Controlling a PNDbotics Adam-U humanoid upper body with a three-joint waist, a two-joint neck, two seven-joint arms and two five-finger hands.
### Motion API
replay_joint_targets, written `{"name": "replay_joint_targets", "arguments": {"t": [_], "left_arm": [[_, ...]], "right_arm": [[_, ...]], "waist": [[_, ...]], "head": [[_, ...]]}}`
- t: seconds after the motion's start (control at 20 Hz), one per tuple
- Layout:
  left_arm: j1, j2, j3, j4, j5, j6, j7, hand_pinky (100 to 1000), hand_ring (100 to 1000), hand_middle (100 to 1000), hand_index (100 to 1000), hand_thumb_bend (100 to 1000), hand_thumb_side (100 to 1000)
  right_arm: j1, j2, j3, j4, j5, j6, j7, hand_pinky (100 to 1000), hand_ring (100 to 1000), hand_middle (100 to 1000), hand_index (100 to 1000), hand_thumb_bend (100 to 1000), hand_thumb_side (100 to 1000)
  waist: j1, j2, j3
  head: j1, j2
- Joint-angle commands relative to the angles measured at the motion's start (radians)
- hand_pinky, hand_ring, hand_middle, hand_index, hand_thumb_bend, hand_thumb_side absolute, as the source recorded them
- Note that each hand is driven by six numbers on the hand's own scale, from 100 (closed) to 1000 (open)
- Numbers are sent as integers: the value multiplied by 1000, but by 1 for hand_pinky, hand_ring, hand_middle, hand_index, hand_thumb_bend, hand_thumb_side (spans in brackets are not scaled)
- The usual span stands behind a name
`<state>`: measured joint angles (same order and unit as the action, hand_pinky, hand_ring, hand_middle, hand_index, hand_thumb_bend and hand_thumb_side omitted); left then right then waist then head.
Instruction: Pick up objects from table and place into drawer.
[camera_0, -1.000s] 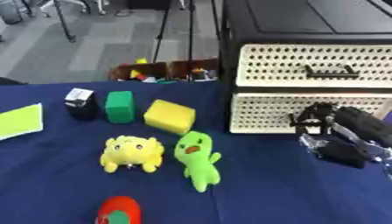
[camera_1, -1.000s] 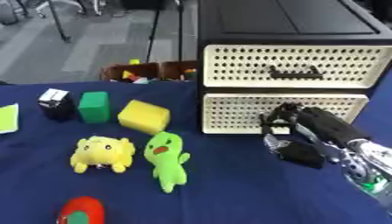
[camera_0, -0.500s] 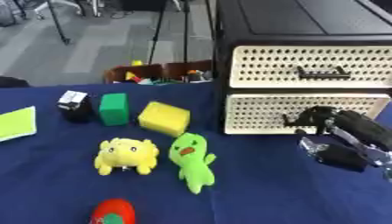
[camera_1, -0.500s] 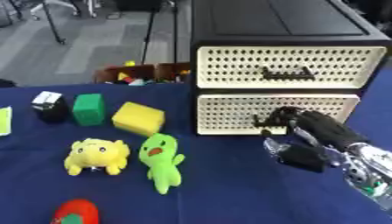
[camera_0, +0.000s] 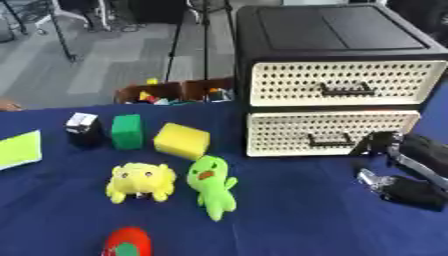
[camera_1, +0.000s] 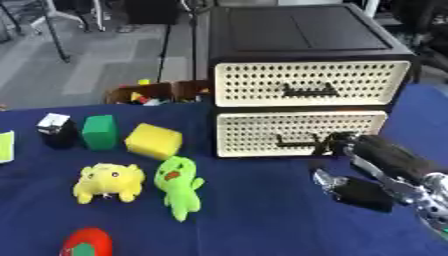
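1. Toys lie on the blue table: yellow plush, green plush, yellow block, green block.
2. Drawer unit stands behind them, both drawers closed.
3. Right hand draws away from the lower drawer's handle; whether its fingers still touch it I cannot tell.

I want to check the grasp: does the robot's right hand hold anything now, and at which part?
Nothing is visibly held. The right hand is near the lower drawer's handle; contact cannot be told.

Bare blue table between green plush and closed drawers.
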<state>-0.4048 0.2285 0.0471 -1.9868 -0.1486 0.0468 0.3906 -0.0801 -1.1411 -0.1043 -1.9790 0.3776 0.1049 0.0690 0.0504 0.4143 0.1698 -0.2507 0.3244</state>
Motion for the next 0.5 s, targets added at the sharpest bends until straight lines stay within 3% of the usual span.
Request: {"name": "replay_joint_targets", "arguments": {"t": [0.05,0.25,0.5], "left_arm": [[-2,10,14,-13,-10,1,7,341,537,568,812,287,786],[4,5,23,-13,-17,0,18,341,537,568,812,288,784],[2,-6,36,-13,-31,-13,38,346,539,571,816,298,780]], "right_arm": [[-22,22,-66,-21,-38,-50,-45,532,655,688,768,100,1000],[-68,107,-163,-21,-100,-113,-108,426,538,581,710,100,1000],[-161,218,-275,-21,-173,-186,-182,295,485,532,709,100,977]], "waist": [[1,-31,-7],[12,-36,-17],[28,-42,-19]], "head": [[19,11],[46,20],[78,36]]}}
